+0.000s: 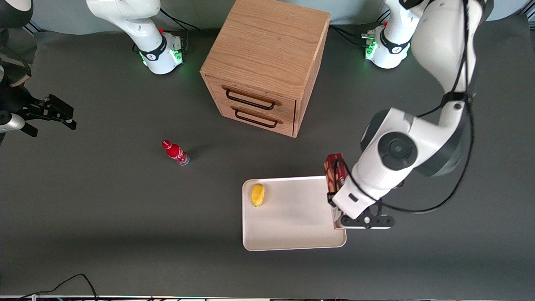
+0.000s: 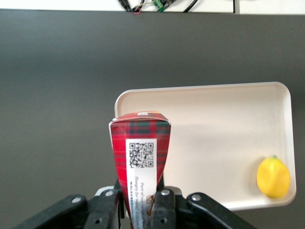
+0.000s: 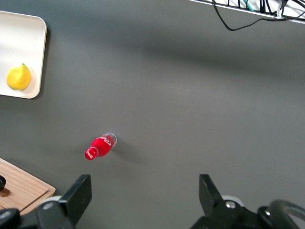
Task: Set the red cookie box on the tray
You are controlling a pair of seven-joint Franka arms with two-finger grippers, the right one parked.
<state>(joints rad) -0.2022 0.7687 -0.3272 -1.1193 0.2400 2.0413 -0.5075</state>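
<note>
While clamped in the jaws, the red cookie box hangs over the tray's edge.
Across the desk from the parked arm's end: a small red bottle, a wooden two-drawer cabinet, a yellow lemon on the tray, then the left gripper, its jaws closed narrowly on the box.

I see my gripper holding the red cookie box over the tray edge at the working arm's end. A lemon lies on the tray's parked-arm side. The bottle stands toward the parked arm; the cabinet sits farther from the camera than the tray.
</note>
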